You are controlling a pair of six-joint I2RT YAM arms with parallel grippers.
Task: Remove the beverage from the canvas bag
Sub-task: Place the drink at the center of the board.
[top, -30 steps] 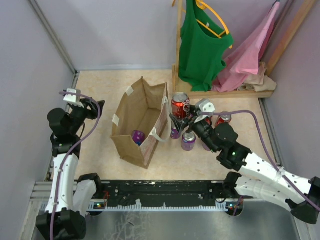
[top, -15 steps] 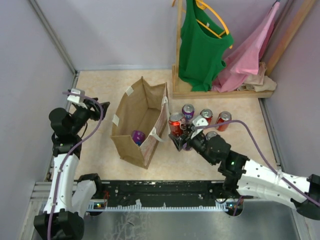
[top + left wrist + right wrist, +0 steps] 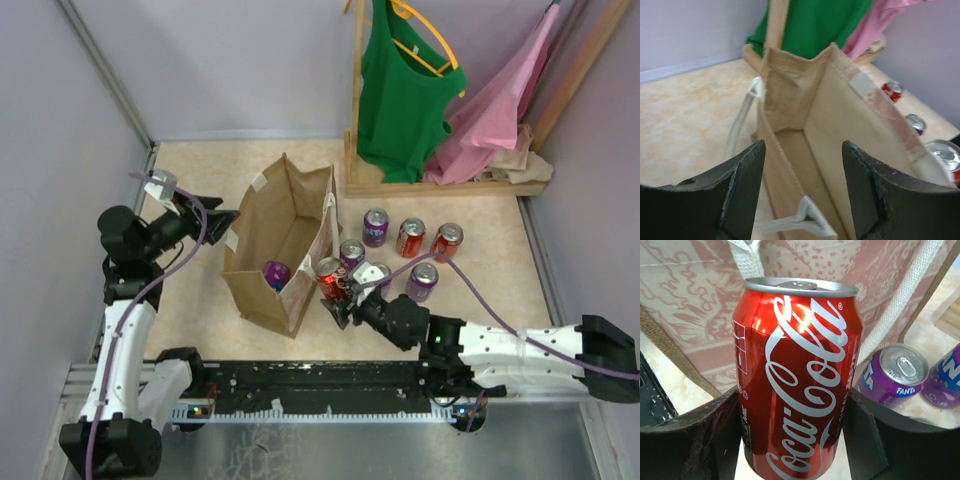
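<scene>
Red cola can (image 3: 797,375) is gripped upright by the right gripper (image 3: 338,295), outside the canvas bag (image 3: 262,300), just beside its printed right wall. Left gripper (image 3: 802,147) is kept wide, empty, near the bag's left rim. A purple can (image 3: 276,272) is seen inside the bag

Green shirt (image 3: 400,100), pink garment (image 3: 500,110), wooden rack (image 3: 470,186)

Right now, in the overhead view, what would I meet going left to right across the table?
Left gripper, canvas bag, Coca-Cola can in the right gripper, far purple can, middle red can, rightmost red can.
</scene>
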